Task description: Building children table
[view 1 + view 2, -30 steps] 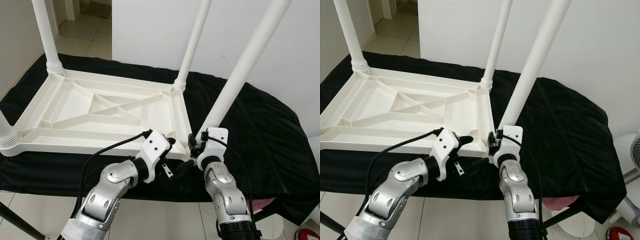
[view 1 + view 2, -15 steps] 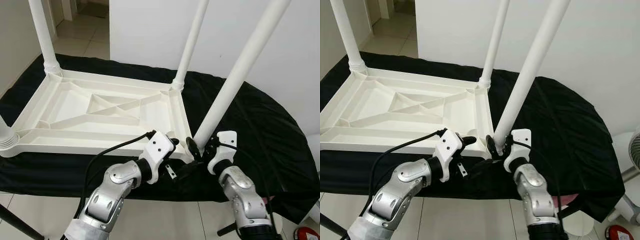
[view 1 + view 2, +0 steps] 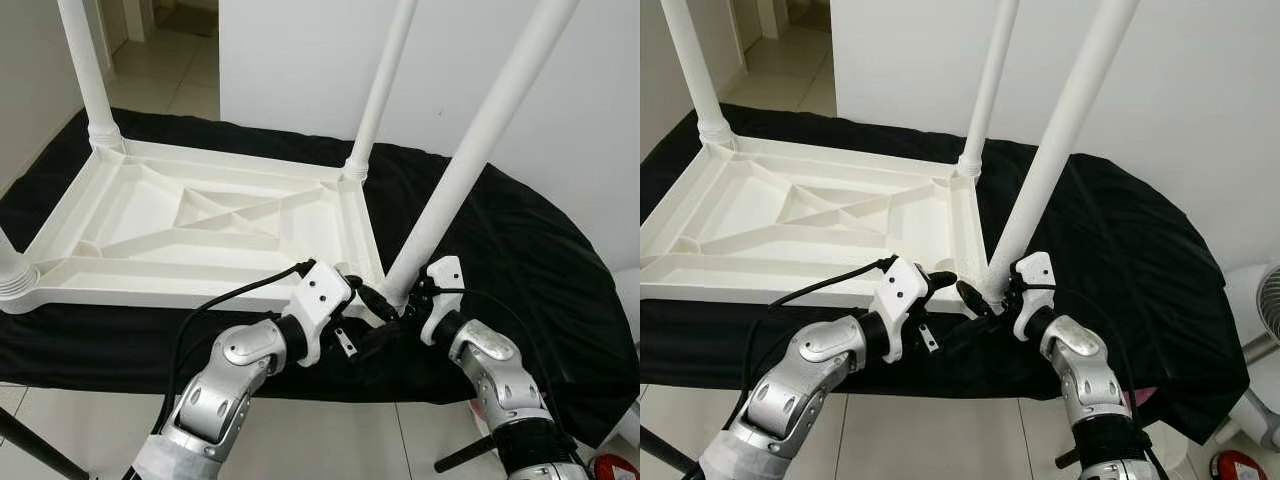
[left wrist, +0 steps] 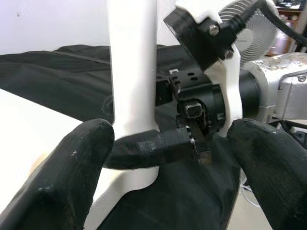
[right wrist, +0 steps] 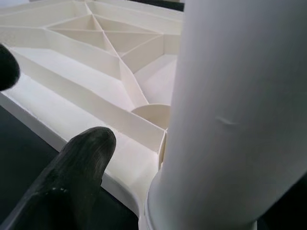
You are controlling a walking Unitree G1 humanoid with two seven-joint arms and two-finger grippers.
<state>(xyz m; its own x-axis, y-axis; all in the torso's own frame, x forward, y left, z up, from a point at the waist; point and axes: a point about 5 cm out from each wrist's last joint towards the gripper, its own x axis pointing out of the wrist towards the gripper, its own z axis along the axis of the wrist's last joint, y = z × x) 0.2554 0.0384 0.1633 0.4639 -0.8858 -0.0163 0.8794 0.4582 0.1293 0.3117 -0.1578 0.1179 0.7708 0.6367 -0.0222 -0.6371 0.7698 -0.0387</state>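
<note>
Right fingers (image 3: 985, 295) grasping one leg (image 3: 1060, 140) (of four), left fingers (image 3: 940, 280) released, upturned table (image 3: 800, 215)

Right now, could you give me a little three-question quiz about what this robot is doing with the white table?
1. True or false: the white table lies upside down on a black cloth.
2. Which hand has a finger wrapped against the base of the near leg? A) left hand B) right hand
3. Fill in: the near leg and the two far legs stand ____.

Key: 1 true. 2 B: the left wrist view shows the right hand's finger curving round the leg, with the left hand's fingers spread either side. 3 upright.
</note>
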